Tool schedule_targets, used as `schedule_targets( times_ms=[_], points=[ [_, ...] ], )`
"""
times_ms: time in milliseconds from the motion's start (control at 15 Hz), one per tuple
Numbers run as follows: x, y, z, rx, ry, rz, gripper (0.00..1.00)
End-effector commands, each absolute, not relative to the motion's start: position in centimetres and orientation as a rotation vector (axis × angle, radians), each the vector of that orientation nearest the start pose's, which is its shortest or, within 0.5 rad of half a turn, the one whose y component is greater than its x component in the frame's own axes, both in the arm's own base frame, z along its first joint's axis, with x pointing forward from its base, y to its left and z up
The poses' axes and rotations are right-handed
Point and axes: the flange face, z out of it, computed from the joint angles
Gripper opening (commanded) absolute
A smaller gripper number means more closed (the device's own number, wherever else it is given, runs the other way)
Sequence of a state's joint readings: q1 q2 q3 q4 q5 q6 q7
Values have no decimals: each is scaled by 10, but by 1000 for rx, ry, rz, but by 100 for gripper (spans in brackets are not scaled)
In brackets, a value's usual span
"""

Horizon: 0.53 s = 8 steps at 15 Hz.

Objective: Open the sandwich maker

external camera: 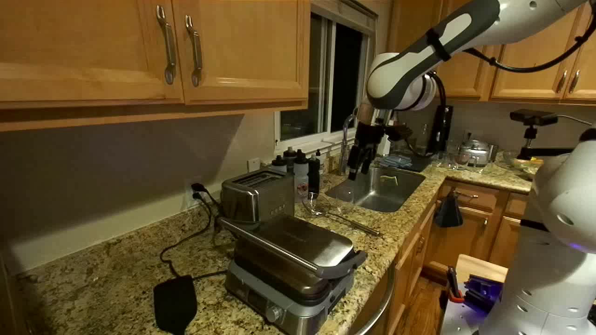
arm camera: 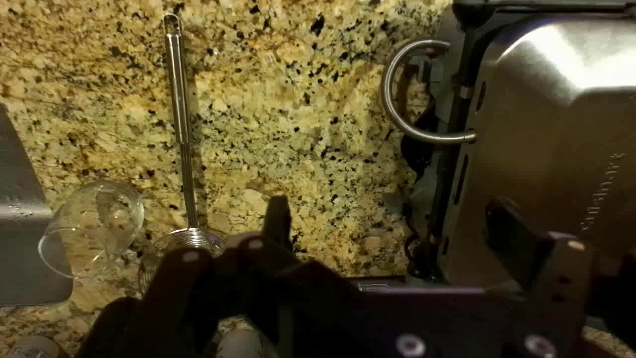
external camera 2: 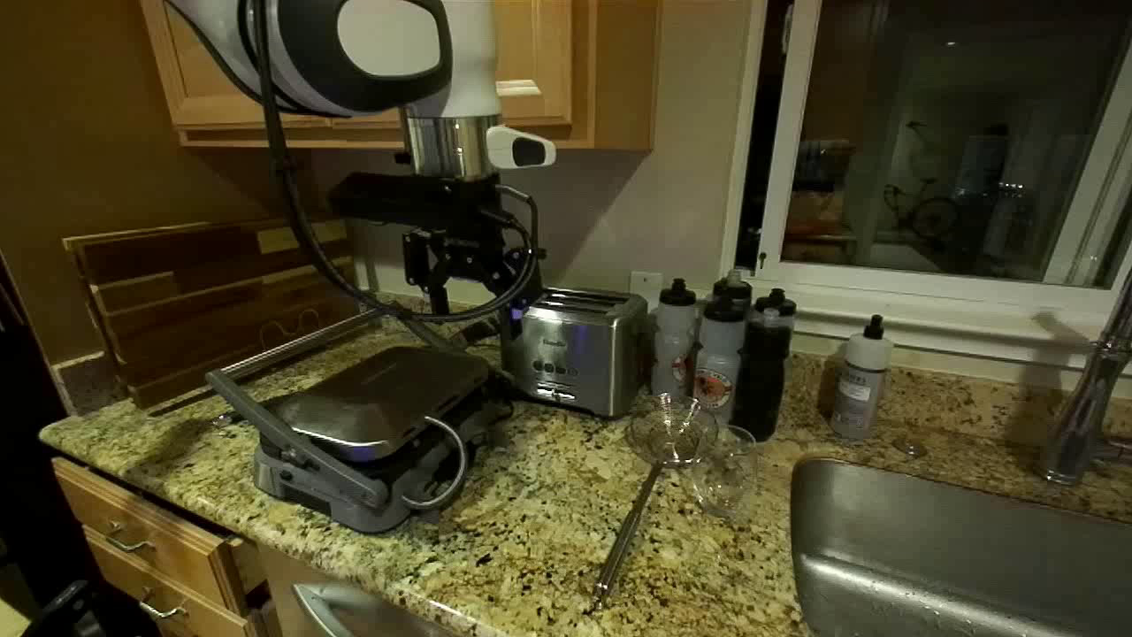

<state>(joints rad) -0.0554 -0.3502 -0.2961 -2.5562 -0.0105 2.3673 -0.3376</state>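
Nearest, at lower left in an exterior view, a flat black paddle-shaped piece (external camera: 176, 300) lies on the mottled granite tabletop (external camera: 111, 288). The sandwich maker (external camera: 293, 263) sits at bottom centre, its brushed-steel lid down, a long bar handle along the near edge. Just behind it the boxy steel toaster (external camera: 240, 200) crowds in; whether the two touch I cannot tell. Farther back, around the frame's middle, come a wire strainer (arm camera: 179, 99) with a slim metal handle, a clear rounded glass (arm camera: 99, 223) and tall bottles (external camera 2: 718, 358) with black caps. Above these hangs the end effector (arm camera: 392, 226), its fingers spread well apart in the wrist view; past it, right of centre, is the smooth steel sink (external camera: 379, 195).
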Motion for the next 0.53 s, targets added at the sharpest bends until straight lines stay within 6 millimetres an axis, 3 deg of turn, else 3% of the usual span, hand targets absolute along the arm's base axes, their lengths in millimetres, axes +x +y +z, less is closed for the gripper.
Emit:
schedule_targets(
  times_ms=[0, 267, 467],
  points=[
    [406, -148, 399, -3092, -4, -261, 100],
    [408, -144, 400, -3093, -14, -261, 100],
    [419, -122, 408, -3069, -45, -259, 100]
  ],
)
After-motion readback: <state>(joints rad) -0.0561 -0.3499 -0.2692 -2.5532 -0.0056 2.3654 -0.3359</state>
